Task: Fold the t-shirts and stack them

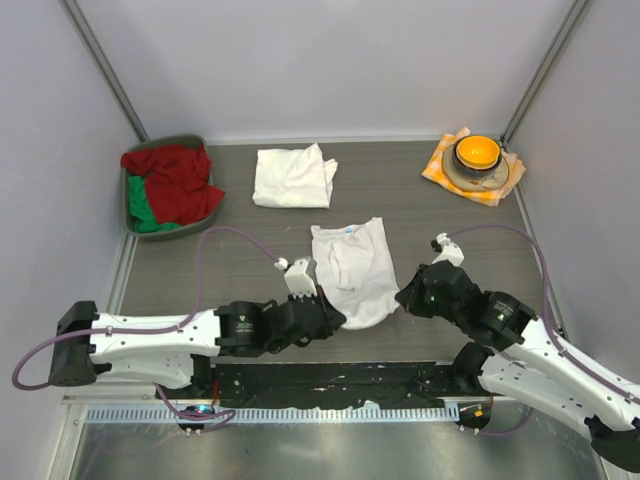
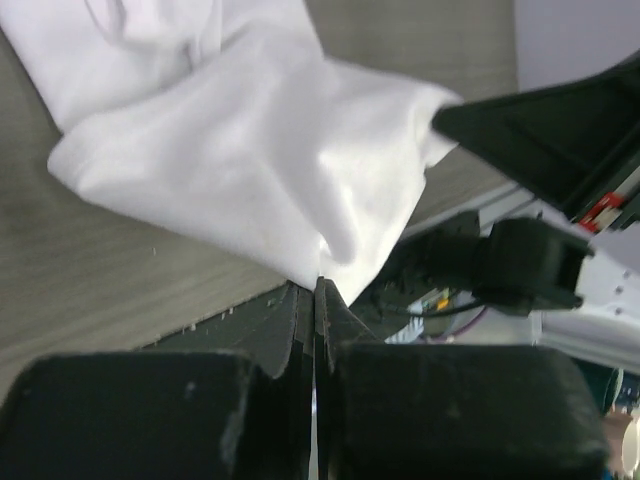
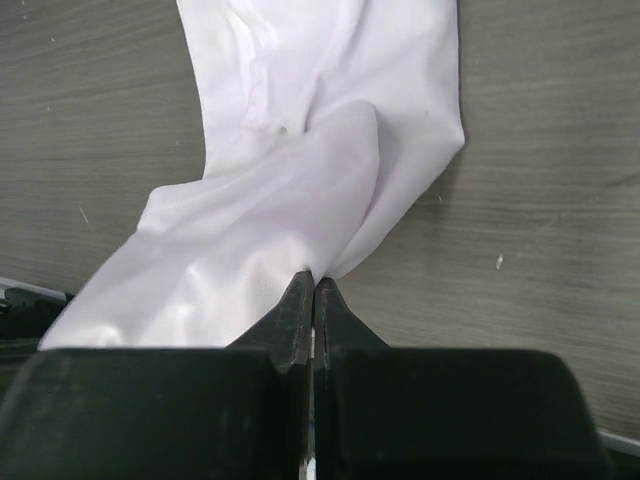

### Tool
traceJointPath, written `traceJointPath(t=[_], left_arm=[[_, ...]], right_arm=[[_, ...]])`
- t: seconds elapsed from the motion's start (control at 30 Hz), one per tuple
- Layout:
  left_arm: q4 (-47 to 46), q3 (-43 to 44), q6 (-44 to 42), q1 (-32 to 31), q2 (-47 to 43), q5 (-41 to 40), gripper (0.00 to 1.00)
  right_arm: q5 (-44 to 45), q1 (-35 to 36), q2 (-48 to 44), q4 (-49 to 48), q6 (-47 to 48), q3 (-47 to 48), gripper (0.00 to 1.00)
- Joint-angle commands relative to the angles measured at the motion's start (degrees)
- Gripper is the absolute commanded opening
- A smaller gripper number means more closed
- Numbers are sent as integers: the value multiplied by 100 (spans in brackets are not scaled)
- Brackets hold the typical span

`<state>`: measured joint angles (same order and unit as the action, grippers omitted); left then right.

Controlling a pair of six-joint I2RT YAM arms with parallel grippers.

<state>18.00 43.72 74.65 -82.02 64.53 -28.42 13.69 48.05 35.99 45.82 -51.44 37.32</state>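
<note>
- Left fingers [image 2: 303,305] are clamped on the shirt [image 1: 352,265] at one near hem corner; right fingers [image 3: 300,305] are clamped on the other.
- The shirt lies mid counter [image 1: 400,190], probably pinched this way to fold the hem away.
- Folded shirt [image 1: 293,177] sits behind, likely the stack's base.

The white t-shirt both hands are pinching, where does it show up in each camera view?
Top external: t-shirt, centre of the table, toward the near edge.
Left wrist: t-shirt upper centre, pinched by the left hand.
Right wrist: t-shirt top centre to lower left, pinched by the right hand.
Shared landmark: the grey table.
</note>
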Motion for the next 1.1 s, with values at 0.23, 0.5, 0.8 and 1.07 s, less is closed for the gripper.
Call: traceJointPath(t=[0.23, 0.5, 0.8, 1.07], left_arm=[[-296, 541, -1550, 2144, -118, 996, 0], [-1456, 321, -1419, 2849, 806, 2085, 0], [-2037, 312, -1164, 3314, 1430, 2298, 0], [-2502, -57, -874, 4044, 1597, 2613, 0]], right_arm=[[907, -59, 1849, -1610, 1083, 1285, 1], [530, -717, 2720, -1954, 1329, 1655, 1], [37, -1456, 3265, -2199, 1523, 1787, 1], [-182, -1659, 4353, -2877, 1567, 2174, 1]])
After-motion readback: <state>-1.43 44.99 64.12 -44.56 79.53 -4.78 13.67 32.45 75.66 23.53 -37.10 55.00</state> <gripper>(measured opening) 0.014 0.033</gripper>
